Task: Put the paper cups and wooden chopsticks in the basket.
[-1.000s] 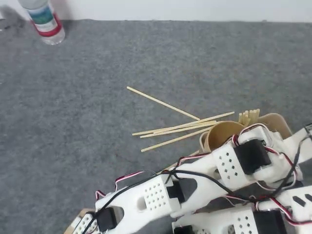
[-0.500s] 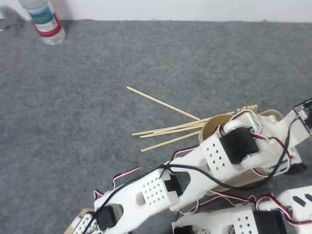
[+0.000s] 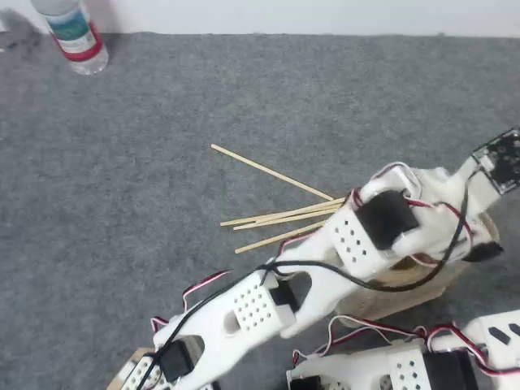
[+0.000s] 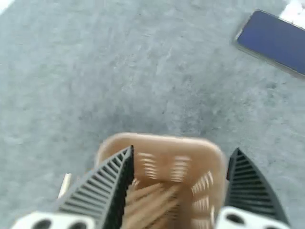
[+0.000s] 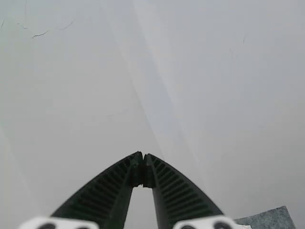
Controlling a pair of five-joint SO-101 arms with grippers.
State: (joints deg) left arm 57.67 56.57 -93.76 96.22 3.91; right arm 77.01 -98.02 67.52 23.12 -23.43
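- A grey, carpet-like cover spreads over the tabletop (image 3: 146, 106).
- A plain white wall (image 3: 325, 15) runs along its far edge.
- A plastic bottle (image 3: 75, 32) stands beside that wall.

Left arm (image 3: 268, 305): white, with black and red wires looped along it. Stretched from the near edge of the table out toward the right edge. Bent at the wrist (image 3: 382, 229), with the end tipped down toward the table. Left gripper (image 4: 183, 151): pointing down, with its two black ribbed fingers (image 4: 107, 183) spread wide apart. Right arm (image 3: 406, 370): white too, with the same kind of wires. Low by the near right corner of the table, just beside the left arm. Right gripper (image 5: 143, 160): pointing away from the table top, with its two black fingertips pressed together.
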